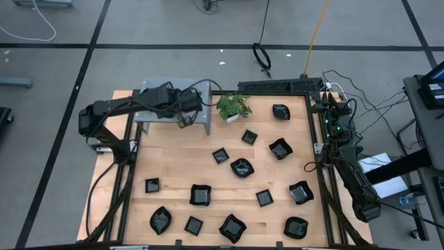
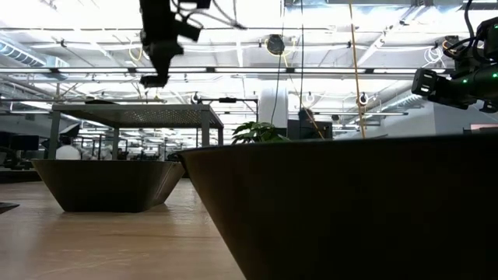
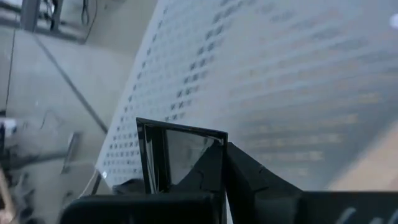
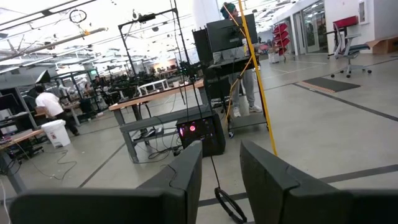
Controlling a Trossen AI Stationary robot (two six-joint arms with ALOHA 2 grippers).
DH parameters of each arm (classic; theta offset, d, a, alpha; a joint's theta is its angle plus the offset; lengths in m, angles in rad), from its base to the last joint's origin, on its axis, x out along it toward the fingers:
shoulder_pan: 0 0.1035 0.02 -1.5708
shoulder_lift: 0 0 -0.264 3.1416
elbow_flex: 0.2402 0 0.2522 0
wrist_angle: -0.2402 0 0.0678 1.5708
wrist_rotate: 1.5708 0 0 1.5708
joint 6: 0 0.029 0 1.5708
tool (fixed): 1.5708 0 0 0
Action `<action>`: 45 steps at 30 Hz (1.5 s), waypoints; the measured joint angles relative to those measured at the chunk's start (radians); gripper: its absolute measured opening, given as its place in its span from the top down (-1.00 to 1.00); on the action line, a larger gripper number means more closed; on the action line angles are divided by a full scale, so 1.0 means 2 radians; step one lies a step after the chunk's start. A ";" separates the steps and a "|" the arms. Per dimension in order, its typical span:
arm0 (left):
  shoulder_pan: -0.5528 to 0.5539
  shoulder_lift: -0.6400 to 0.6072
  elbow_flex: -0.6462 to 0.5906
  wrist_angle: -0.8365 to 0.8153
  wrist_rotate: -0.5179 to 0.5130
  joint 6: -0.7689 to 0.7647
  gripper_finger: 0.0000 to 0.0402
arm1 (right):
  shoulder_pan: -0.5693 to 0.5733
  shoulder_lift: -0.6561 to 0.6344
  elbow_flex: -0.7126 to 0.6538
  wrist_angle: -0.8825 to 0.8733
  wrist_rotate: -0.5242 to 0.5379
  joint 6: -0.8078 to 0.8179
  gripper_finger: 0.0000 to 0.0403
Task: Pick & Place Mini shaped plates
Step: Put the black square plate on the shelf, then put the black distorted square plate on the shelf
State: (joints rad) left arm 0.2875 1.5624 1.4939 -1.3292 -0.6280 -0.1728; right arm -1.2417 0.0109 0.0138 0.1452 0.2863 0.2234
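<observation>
One square plate [image 3: 180,155] clamped in left tool [image 1: 186,104] | above grey perforated shelf [image 1: 161,114] | right tool [image 4: 217,180] parted, empty

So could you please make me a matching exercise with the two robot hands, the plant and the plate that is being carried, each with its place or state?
Things:
1. left hand
2. right hand
3. green plant
4. square black plate

Places or states:
A. open, with nothing between the fingers
B. stands at the back of the table, beside the grey stand
C. gripped by its edge, off the table
D. shut, above the grey stand

Pairs: 1-D, 2-A, 3-B, 4-C
</observation>
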 joint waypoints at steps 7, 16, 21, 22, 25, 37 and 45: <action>0.055 0.002 -0.060 0.031 0.038 0.026 0.92 | 0.000 0.000 0.000 0.000 0.000 0.000 0.50; 0.087 0.002 -0.079 0.059 0.041 0.044 0.90 | 0.000 0.000 0.000 0.000 0.000 0.000 0.50; 0.092 0.002 -0.079 0.069 0.044 0.043 0.66 | 0.000 0.000 0.000 0.000 0.000 0.000 0.50; 0.092 0.002 -0.079 0.069 0.044 0.043 0.60 | 0.000 0.000 0.000 0.000 0.000 0.000 0.50; 0.087 0.000 -0.071 0.068 0.056 0.042 0.42 | 0.000 0.000 0.000 0.000 0.000 0.000 0.50; 0.019 -0.051 -0.021 0.138 0.107 0.054 -0.11 | 0.000 0.000 0.000 0.000 0.000 0.000 0.50; -0.057 -0.043 -0.022 0.165 0.157 0.055 -0.13 | 0.000 0.000 0.000 0.000 0.000 0.000 0.50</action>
State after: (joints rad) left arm 0.1739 1.4756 1.4498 -0.9991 -0.3144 -0.0630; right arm -1.2418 0.0105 0.0139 0.1452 0.2863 0.2234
